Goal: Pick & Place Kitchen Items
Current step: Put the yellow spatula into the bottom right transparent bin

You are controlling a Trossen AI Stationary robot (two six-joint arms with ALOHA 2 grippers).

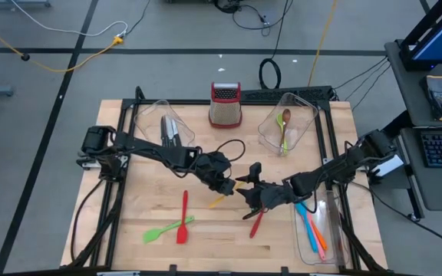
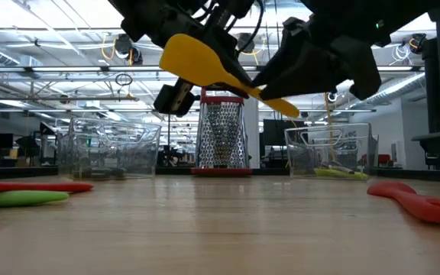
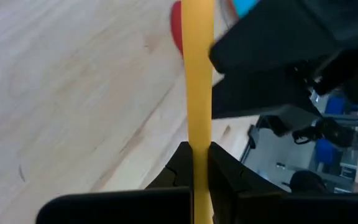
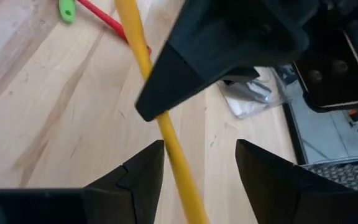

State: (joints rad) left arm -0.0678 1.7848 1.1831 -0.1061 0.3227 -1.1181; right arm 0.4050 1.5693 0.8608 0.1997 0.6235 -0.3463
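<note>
Seen from overhead, two dark arms meet over the middle of a wooden desk (image 1: pixel 129 222). The left claw (image 1: pixel 226 186) is closed tight on a yellow spatula (image 1: pixel 222 198), holding it clear of the desk. The right claw (image 1: pixel 253 195) sits just beside it, its fingers parted on either side of the yellow handle without clamping it.

The level view across the desk shows what the overhead view hides: the yellow spatula (image 2: pixel 205 65) hangs well above the surface, blade toward the left and handle slanting down to the right. The left wrist view shows the handle (image 3: pixel 198 93) pinched between that claw's two fingers. The right wrist view shows the handle (image 4: pixel 160 124) running through the open gap between the right fingers (image 4: pixel 135 171).

On the desk lie a red spatula (image 1: pixel 183 217) crossing a green spatula (image 1: pixel 167 229), and a red spoon (image 1: pixel 257 223) under the right arm. A clear bin (image 1: pixel 330 245) at the right edge holds blue and orange spatulas (image 1: pixel 311 226). At the far side stand a box grater (image 1: pixel 225 104), a bin with knives (image 1: pixel 171 130) and a bin with a green spoon (image 1: pixel 285 126).
</note>
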